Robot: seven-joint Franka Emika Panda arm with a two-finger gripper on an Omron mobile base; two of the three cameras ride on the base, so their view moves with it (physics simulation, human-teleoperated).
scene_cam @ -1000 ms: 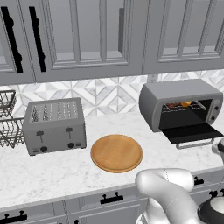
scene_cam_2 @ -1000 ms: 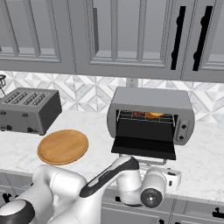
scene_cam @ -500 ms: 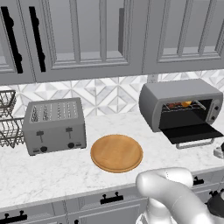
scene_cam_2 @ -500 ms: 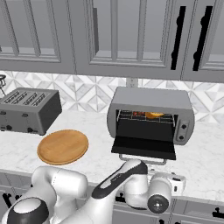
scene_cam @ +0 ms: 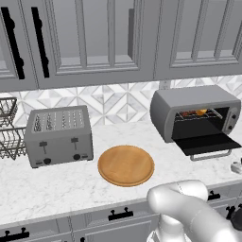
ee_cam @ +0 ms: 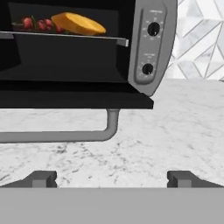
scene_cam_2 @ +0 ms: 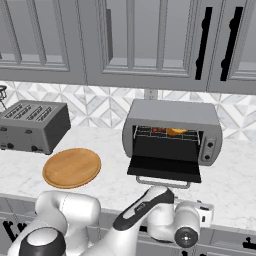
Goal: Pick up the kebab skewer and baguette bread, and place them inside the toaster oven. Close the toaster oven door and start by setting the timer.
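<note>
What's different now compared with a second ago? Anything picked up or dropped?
Only the arm moved: its wrist dropped lower in front of the counter edge and swung right, toward the knob side. The gripper stayed open and empty. The kebab skewer and baguette bread stayed on the rack in the toaster oven, its door still down. Round board and toaster unchanged.

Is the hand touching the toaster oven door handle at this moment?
Apart. In the hand view, bare marble counter lies between the open hand and the toaster oven door with its grey bar handle.
</note>
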